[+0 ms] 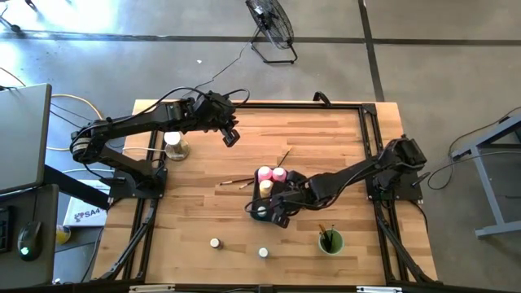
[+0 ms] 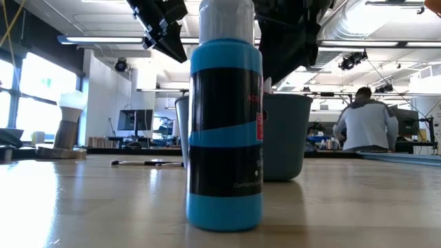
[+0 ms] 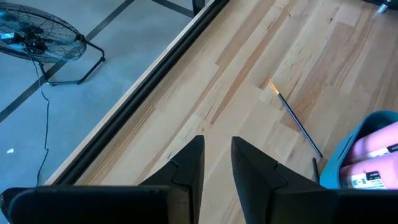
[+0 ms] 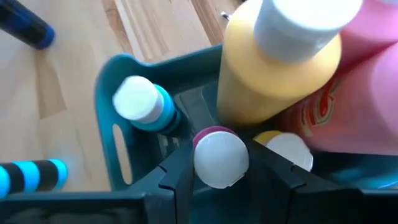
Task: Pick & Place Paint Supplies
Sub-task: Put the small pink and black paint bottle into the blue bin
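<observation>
The blue-grey tray (image 1: 281, 195) sits mid-table holding two pink bottles (image 1: 271, 173), a yellow bottle (image 4: 273, 68) and a white-capped blue jar (image 4: 140, 102). My right gripper (image 4: 221, 180) reaches down into the tray, shut on a small magenta jar with a white cap (image 4: 221, 158). Two more tiny jars (image 1: 215, 242) (image 1: 263, 253) stand on the table near its front edge. Thin paintbrushes (image 1: 236, 181) lie flat left of the tray. My left gripper (image 1: 230, 134) hovers over the far left of the table, slightly open with nothing between its fingers. My right gripper pinches the small jar between its two fingers, at the sides just below the white cap (image 4: 214, 134). The fingers slant down from the table's right side. The jar stands upright inside the tray beside the yellow bottle; whether its bottom rests on the tray floor is hidden.
A green cup (image 1: 330, 242) with brushes stands near the front right. A white-topped object (image 1: 173, 145) sits at the far left. A blue-handled brush (image 3: 295, 115) lies beyond the tray. In the low view a blue jar (image 2: 224, 131) fills the foreground; a person (image 2: 365, 124) is behind the table.
</observation>
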